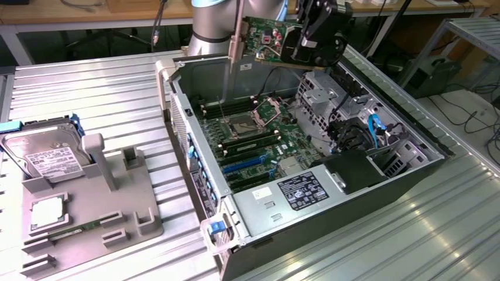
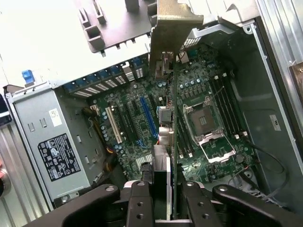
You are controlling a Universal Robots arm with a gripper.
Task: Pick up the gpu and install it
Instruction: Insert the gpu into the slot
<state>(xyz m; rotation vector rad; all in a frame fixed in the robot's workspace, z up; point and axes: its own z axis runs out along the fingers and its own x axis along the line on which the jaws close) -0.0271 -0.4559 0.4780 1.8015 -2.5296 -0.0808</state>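
Transfer step in hand: tool clamped shut on gpu, held upright high above the open computer case, clear of the motherboard inside that case; viewed edge-on from the wrist. Not yet seated; judged near the midpoint of the task. Judged to require squaring the card's lower edge over the long blue slot inside the case; tilt liable to catch the case rim.

The arm holds its gripper high and pointing down, both black fingers clamped on the graphics card.
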